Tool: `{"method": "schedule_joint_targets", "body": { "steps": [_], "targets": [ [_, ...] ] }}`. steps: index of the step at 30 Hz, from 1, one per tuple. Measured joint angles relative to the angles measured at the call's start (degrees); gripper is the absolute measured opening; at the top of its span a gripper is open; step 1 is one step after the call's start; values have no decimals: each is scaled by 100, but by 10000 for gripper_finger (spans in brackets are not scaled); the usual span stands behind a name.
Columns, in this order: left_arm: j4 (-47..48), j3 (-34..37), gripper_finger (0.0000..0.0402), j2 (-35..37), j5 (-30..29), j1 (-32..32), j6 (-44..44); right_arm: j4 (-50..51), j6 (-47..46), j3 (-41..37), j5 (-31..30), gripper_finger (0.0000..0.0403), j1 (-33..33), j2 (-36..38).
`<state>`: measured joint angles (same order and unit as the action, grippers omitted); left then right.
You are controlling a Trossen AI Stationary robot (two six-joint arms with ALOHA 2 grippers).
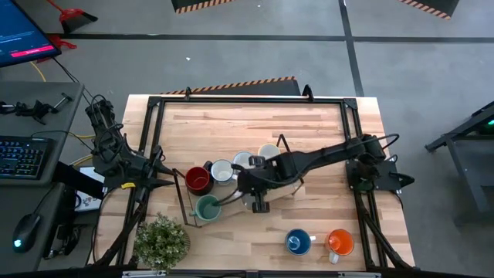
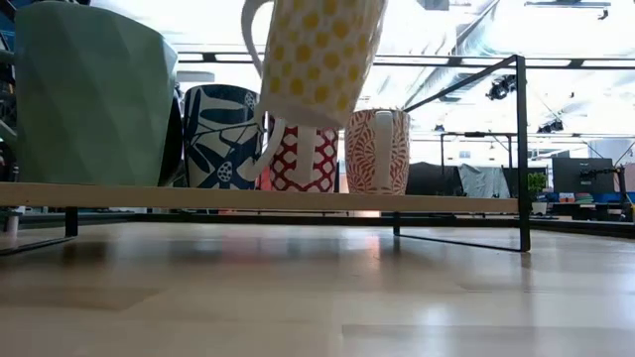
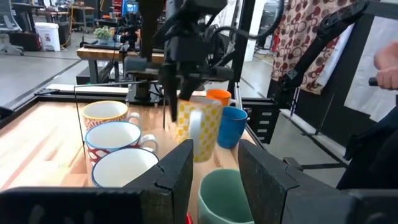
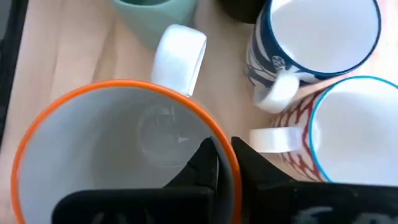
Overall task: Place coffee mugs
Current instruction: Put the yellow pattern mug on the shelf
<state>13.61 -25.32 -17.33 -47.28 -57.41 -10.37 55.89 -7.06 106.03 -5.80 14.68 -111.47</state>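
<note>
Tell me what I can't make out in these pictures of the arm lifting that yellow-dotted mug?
- Yellow-dotted mug: low view cuts off its rim at the top edge; in the high view the right arm covers it.
- Right gripper: clamped on the mug's rim; its outer finger is hidden behind the wall.
- Dark red mug: hidden behind the teal-green mug in the low view.
- Left gripper: low view does not show its fingers.

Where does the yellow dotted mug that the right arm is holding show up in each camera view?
High: mostly hidden under the right gripper.
Low: yellow dotted mug hangs top centre, above the shelf.
Left wrist: centre, under the gripper.
Right wrist: orange-rimmed interior fills the lower left.
Shared landmark: teal-green mug.
</note>
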Motion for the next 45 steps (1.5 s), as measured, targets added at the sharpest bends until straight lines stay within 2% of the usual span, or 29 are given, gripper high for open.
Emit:
{"method": "schedule_joint_targets", "body": {
  "steps": [20,30,38,45],
  "targets": [
    [17,0,117,-2,-132,0,9,-381,261,-3,329,0,-157,-388],
    [21,0,117,-2,-132,0,7,459,213,-3,262,0,-240,-488],
    [28,0,117,-2,-130,0,7,652,250,-1,115,0,-254,-546],
    [28,0,117,-1,-130,0,7,716,240,-1,228,1,-355,-546]
  ]
}}
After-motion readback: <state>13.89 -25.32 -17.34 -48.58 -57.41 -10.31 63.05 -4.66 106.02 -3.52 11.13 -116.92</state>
